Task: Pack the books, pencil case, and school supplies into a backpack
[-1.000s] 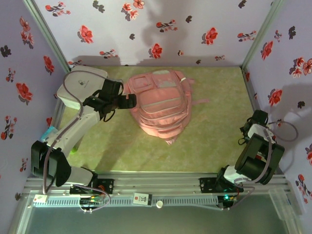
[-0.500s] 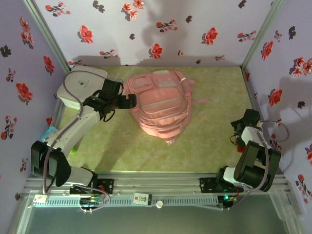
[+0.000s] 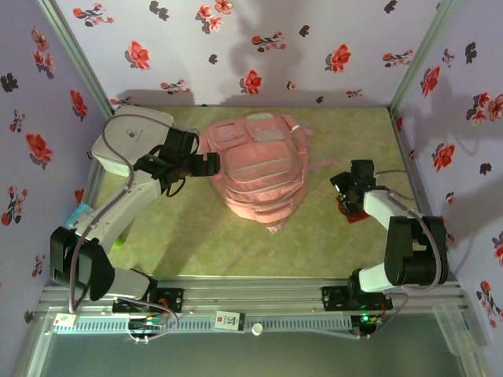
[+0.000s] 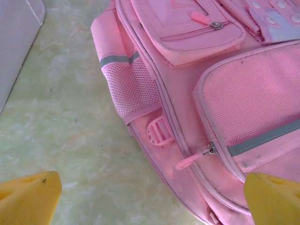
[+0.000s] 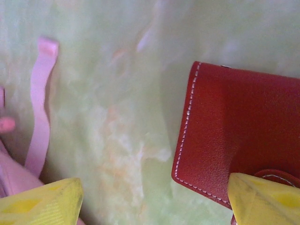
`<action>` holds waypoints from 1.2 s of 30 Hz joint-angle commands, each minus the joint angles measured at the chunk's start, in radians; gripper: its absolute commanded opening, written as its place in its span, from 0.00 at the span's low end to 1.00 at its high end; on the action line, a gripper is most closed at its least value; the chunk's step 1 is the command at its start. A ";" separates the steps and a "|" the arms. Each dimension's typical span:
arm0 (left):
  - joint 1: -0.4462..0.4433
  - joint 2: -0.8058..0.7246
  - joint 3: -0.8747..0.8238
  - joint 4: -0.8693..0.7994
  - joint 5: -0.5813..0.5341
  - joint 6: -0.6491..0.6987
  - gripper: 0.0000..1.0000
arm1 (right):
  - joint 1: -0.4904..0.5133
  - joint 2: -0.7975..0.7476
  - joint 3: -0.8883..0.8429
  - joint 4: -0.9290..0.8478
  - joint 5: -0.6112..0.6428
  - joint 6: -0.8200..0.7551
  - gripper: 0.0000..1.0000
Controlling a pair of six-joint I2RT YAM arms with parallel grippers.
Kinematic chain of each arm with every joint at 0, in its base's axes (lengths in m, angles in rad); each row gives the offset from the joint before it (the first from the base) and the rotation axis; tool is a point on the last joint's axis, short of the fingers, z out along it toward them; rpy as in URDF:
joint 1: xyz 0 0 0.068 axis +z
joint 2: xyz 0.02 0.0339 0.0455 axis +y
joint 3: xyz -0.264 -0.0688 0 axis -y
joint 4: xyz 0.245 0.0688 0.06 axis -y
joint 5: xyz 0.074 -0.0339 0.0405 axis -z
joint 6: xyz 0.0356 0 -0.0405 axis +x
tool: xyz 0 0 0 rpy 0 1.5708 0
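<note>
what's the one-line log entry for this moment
left gripper open, beside backpack | right gripper open, one finger over red case

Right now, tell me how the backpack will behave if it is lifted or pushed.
The backpack will likely sag and fold rather than lift as one piece: its soft pink fabric lies slumped flat. Pushed, it probably bunches instead of sliding cleanly, and its loose strap may trail or snag.

The backpack (image 3: 259, 169) fills the middle back of the tabletop (image 3: 236, 243); in front of it only a strip along the near edge lies bare for me to pass. Between it and my right hand (image 3: 346, 194) lies a loose strap (image 5: 40, 117), and a red case (image 5: 234, 140) sits beneath one finger.
</note>
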 commanded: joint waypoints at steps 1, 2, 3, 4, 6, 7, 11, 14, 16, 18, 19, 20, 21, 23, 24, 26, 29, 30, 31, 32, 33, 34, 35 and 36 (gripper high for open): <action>0.006 0.009 0.034 -0.016 0.034 0.007 1.00 | 0.001 -0.019 0.101 -0.145 0.065 -0.154 0.82; 0.006 0.013 0.035 -0.016 0.040 0.007 1.00 | 0.000 -0.022 0.131 -0.188 0.097 -0.223 0.83; 0.005 0.011 0.035 -0.017 0.045 0.007 1.00 | -0.003 -0.021 0.153 -0.223 0.125 -0.268 0.83; 0.004 0.014 0.034 -0.016 0.050 0.006 1.00 | -0.011 -0.014 0.171 -0.250 0.142 -0.317 0.84; 0.004 0.015 0.032 -0.014 0.056 0.003 1.00 | -0.032 0.012 0.199 -0.276 0.134 -0.396 0.84; 0.005 0.015 0.030 -0.011 0.057 0.000 1.00 | -0.050 0.033 0.212 -0.288 0.113 -0.428 0.84; 0.003 0.014 0.028 -0.009 0.069 -0.004 1.00 | -0.122 0.107 0.233 -0.315 0.064 -0.487 0.85; 0.003 0.012 0.026 -0.009 0.076 -0.005 1.00 | -0.158 0.131 0.220 -0.309 0.054 -0.497 0.88; 0.002 0.011 0.026 -0.012 0.080 -0.005 1.00 | -0.173 0.147 0.209 -0.310 0.031 -0.504 0.88; 0.001 0.009 0.025 -0.010 0.087 -0.005 1.00 | -0.175 0.153 0.195 -0.315 0.020 -0.506 0.89; 0.002 0.011 0.026 -0.009 0.100 -0.002 1.00 | -0.175 0.154 0.185 -0.311 0.002 -0.501 0.89; -0.001 0.014 0.032 -0.009 0.112 0.004 1.00 | -0.175 0.150 0.174 -0.308 -0.013 -0.497 0.89; -0.001 0.019 0.040 -0.011 0.124 0.008 1.00 | -0.174 0.144 0.162 -0.303 -0.030 -0.488 0.88; -0.006 0.030 0.062 -0.020 0.135 0.015 1.00 | -0.172 0.128 0.135 -0.293 -0.071 -0.476 0.88; -0.010 0.035 0.074 -0.024 0.136 0.019 1.00 | -0.169 0.121 0.124 -0.296 -0.084 -0.465 0.87; -0.021 0.045 0.089 -0.025 0.140 0.023 1.00 | -0.161 0.102 0.107 -0.304 -0.116 -0.444 0.83; -0.033 0.063 0.107 -0.018 0.149 0.020 1.00 | -0.122 0.047 0.057 -0.276 -0.153 -0.378 0.79; -0.037 0.071 0.111 -0.014 0.158 0.018 1.00 | -0.099 0.028 0.045 -0.262 -0.160 -0.360 0.79; -0.041 0.079 0.117 -0.011 0.166 0.016 1.00 | -0.076 0.017 0.037 -0.257 -0.159 -0.341 0.78; -0.044 0.085 0.123 -0.008 0.171 0.015 1.00 | -0.060 0.010 0.035 -0.253 -0.163 -0.331 0.77; -0.049 0.095 0.132 -0.007 0.176 0.015 1.00 | -0.048 0.008 0.034 -0.249 -0.165 -0.324 0.76; -0.054 0.103 0.141 -0.007 0.178 0.017 1.00 | -0.044 0.005 0.034 -0.247 -0.158 -0.315 0.74; -0.057 0.111 0.149 -0.009 0.178 0.019 1.00 | -0.043 0.004 0.031 -0.245 -0.143 -0.311 0.74; -0.061 0.118 0.157 -0.008 0.181 0.022 1.00 | -0.043 0.001 0.030 -0.245 -0.118 -0.313 0.73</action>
